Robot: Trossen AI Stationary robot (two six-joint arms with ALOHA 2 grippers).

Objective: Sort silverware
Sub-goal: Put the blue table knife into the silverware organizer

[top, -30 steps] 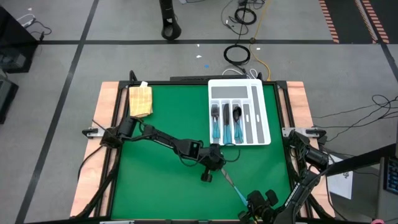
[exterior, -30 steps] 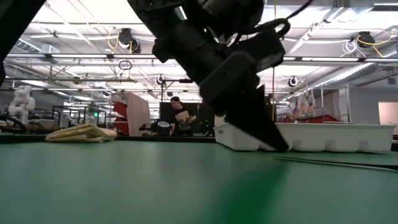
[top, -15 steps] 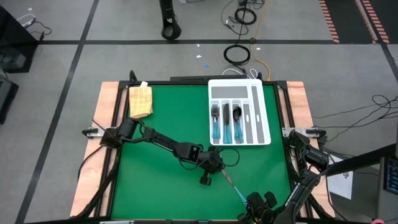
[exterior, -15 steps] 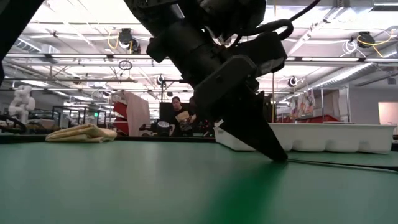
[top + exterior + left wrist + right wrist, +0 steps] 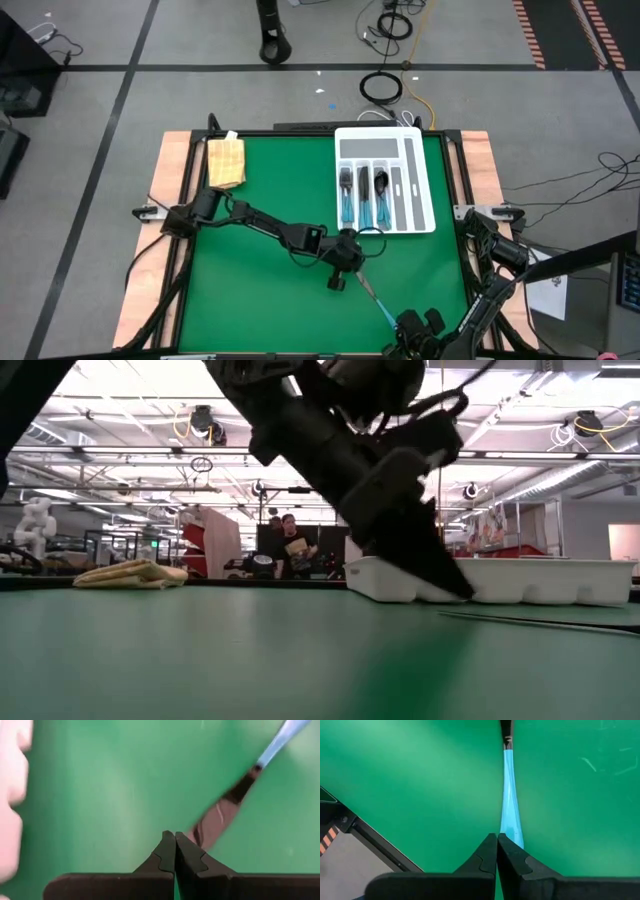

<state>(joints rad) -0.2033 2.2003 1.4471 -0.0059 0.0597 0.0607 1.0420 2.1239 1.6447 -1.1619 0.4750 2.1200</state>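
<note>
**Both grippers clenched, one knife loose on the desk**

Left gripper (image 5: pixel 350 262) is clenched empty, tips right by the blade of a knife (image 5: pixel 373 297) lying on the green desk (image 5: pixel 260 300). Right gripper (image 5: pixel 497 851) is clenched too, at its blue handle end. Other silverware (image 5: pixel 362 198) sits in the white tray (image 5: pixel 422 190).

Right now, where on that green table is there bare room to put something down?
The broad green stretch between the folded cloth and the white tray is bare, as is the corner below the left arm. It is crowded below the tray, where the left pincer, shut, hangs by a blue-handled knife reaching to the right pincer.
</note>
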